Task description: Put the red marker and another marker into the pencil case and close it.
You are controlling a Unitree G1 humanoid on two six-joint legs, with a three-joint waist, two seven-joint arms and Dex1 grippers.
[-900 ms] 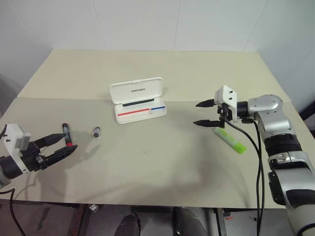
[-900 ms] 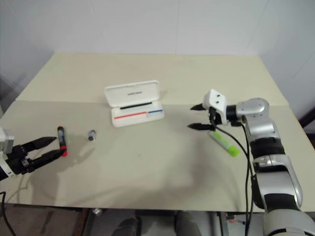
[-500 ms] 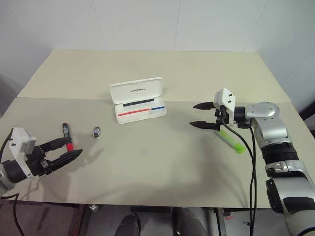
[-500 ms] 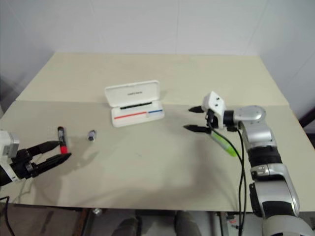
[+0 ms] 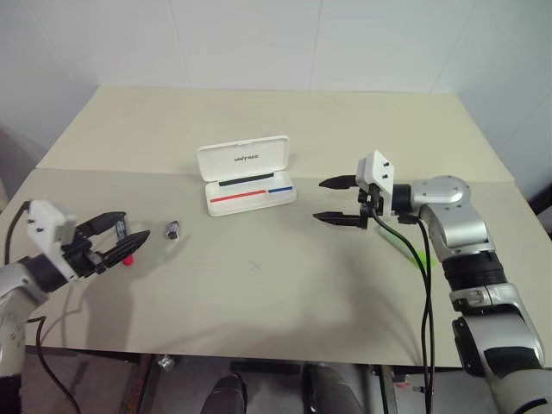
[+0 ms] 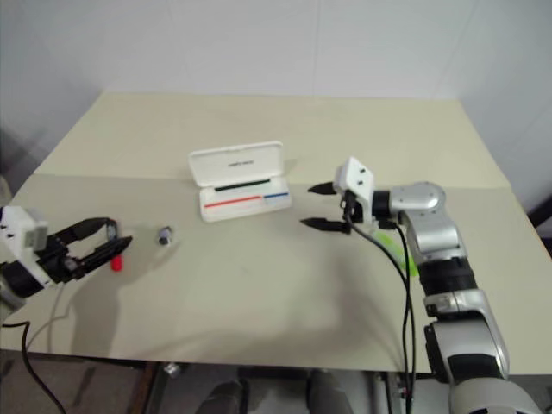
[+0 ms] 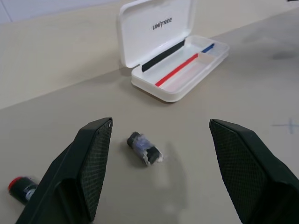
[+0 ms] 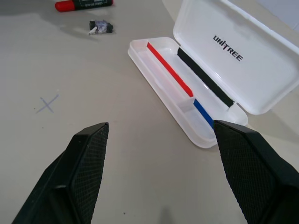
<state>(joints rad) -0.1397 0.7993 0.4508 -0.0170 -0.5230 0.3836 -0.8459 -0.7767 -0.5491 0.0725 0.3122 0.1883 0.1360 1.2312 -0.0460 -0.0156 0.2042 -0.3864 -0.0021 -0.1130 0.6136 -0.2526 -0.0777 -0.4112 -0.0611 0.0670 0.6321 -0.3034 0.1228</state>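
Both sets of jaws stand open and hold nothing. From my head cameras I see the left gripper low at the left edge of the tabletop, its jaws spread near the red marker, which lies flat on the surface; I cannot tell whether a finger touches it. Just beside it, toward the middle, lies a small dark clip. My right gripper hovers right of the case, jaws pointing toward it. That case sits open near the middle, lid up, red and blue stripes showing inside. I find the green highlighter on the tabletop behind my right arm, partly hidden by its cable.
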